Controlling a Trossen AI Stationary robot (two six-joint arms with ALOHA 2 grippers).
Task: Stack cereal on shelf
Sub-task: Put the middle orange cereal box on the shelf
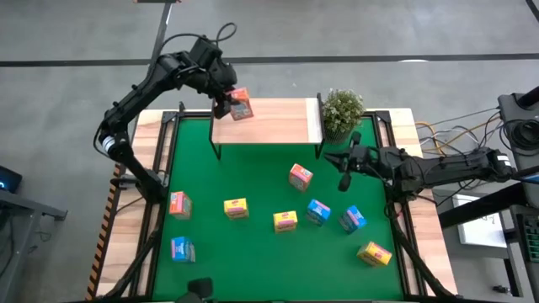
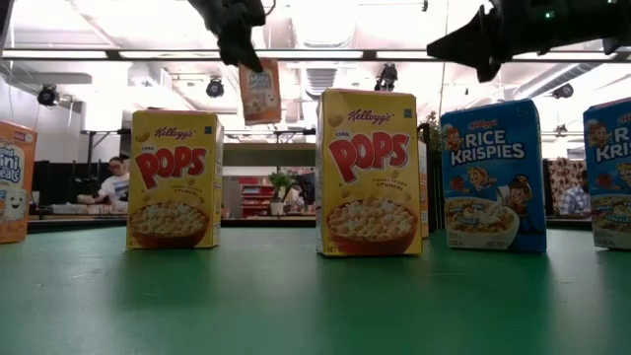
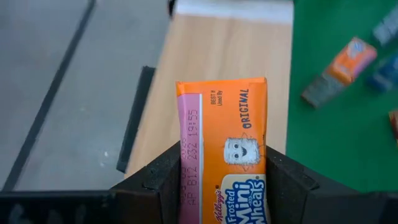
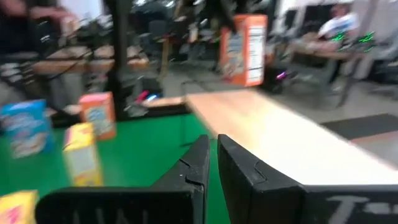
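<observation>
My left fingers (image 3: 224, 180) are clamped on the sides of an orange-pink box (image 1: 241, 105), carried in the air over the left end of the shelf (image 1: 278, 126) so I can set it down on the bare wood board; gripping high on the box leaves its far end free to land first, I'd judge. Print on it in the left wrist view reads "Frosted Mini Wheats", "ORIGINAL", and a best-by stamp I can't fully make out. My right fingers (image 4: 211, 162) are pinched together with nothing between them, parked above the counter (image 1: 244, 252) near the shelf's right end beside a small potted plant (image 1: 342, 111), out of the way. Nothing is on the shelf yet. The other boxes lie scattered on the green mat, well apart: two yellow boxes (image 2: 174, 178) up front in the low view read "Kellogg's Corn POPS", a blue box (image 2: 493, 176) reads "RICE KRISPIES", another blue one is cut off at the edge. Another orange-pink box (image 1: 300, 176) sits just in front of the shelf.
</observation>
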